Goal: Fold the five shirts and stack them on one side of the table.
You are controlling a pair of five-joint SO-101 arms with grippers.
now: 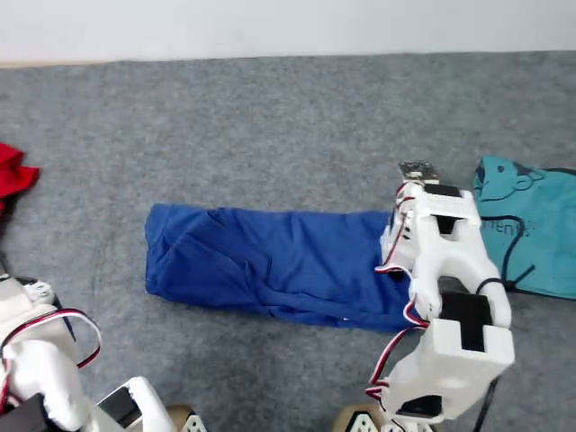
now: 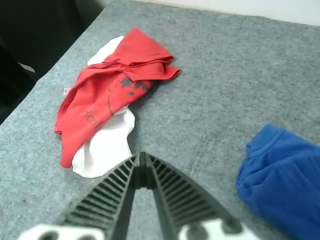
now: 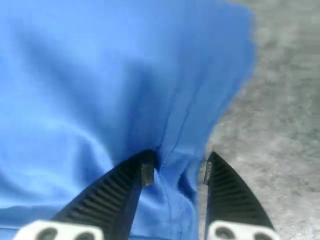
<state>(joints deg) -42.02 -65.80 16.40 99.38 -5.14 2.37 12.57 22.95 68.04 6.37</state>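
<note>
Right pincer (image 3: 176, 167) part open around blue shirt (image 3: 100, 75) fold, left pincer (image 2: 142, 159) closed, empty

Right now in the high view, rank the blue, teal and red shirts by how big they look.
1. blue shirt, largest.
2. teal shirt, cut off by the picture's edge.
3. red shirt, just a corner at the edge, so its true size is unsure.

On my feeds a grey felt table cover (image 1: 270, 117) runs out to most edges. Beyond its far edge I have a pale wall (image 1: 288, 25), and off one side a dark, shadowed space (image 2: 35, 35).
</note>
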